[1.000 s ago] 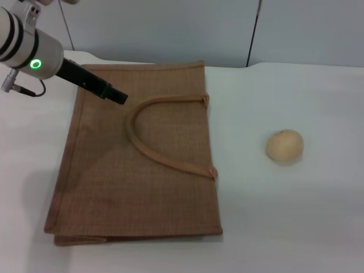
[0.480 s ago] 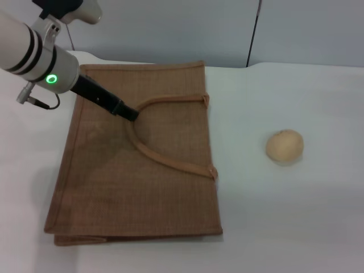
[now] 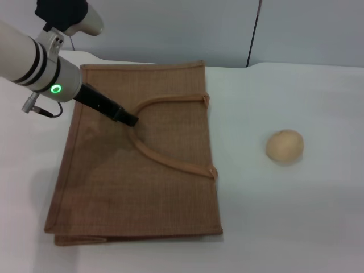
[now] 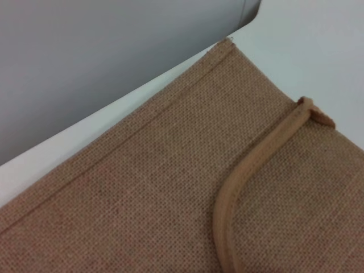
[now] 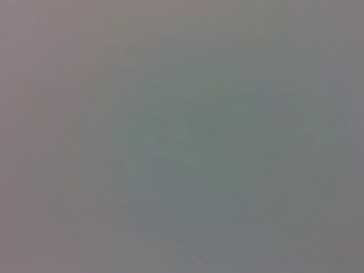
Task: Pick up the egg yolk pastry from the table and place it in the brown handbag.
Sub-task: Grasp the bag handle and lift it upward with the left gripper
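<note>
The egg yolk pastry [image 3: 284, 145], a small round pale tan bun, sits on the white table [image 3: 284, 227] to the right of the bag. The brown handbag [image 3: 136, 170] lies flat left of centre, its curved tan loop handle [image 3: 165, 162] on top. My left gripper [image 3: 129, 119] reaches in from the upper left, its dark tip at the bend of the handle, low over the bag. The left wrist view shows the woven bag [image 4: 142, 199] and the handle [image 4: 227, 210] close up. My right gripper is out of view; its wrist view shows only flat grey.
A grey wall [image 3: 170, 28] runs behind the table's far edge, with a dark vertical seam [image 3: 253, 34]. Bare white tabletop lies around the pastry and in front of the bag.
My left arm has moved right and down over the bag, its tip going from the bag's upper left area to the bend of the handle. Pastry and bag have not moved.
</note>
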Tool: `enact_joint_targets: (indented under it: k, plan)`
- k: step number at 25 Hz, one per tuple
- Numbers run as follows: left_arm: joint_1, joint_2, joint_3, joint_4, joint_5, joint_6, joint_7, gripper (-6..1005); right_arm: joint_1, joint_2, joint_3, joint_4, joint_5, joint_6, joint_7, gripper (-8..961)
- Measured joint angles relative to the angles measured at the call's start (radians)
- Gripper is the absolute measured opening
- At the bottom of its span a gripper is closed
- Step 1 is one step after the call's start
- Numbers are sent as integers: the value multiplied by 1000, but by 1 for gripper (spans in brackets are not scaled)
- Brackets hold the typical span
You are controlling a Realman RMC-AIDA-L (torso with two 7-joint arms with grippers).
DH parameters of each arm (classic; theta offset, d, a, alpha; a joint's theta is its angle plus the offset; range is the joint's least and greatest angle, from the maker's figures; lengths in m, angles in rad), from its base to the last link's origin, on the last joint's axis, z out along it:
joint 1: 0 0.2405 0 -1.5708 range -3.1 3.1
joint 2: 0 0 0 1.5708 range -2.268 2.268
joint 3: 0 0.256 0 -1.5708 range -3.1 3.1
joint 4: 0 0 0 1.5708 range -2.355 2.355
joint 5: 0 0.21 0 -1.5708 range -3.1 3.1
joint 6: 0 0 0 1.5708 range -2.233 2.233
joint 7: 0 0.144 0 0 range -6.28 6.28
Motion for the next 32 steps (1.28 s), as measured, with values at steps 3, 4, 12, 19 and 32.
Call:
enact_joint_targets:
  k: [3,4,12,19,32]
  plan:
    - [0,-4,1,-8,0,19,0,705,0,0,0,0,-2,0,0,857]
    - [0,-4,1,-12,0,24,0,705,1,1,0,1,-2,0,0,857]
    - [-18,-5,1,-82,-1,82,2,706,1,1,0,2,-4,0,-1,857]
    - [-26,-6,0,-107,-13,130,-4,705,2,3,0,2,-4,0,-2,857]
    - [-46,-7,-5,-170,-17,191,-43,706,8,3,0,4,-4,0,-2,857]
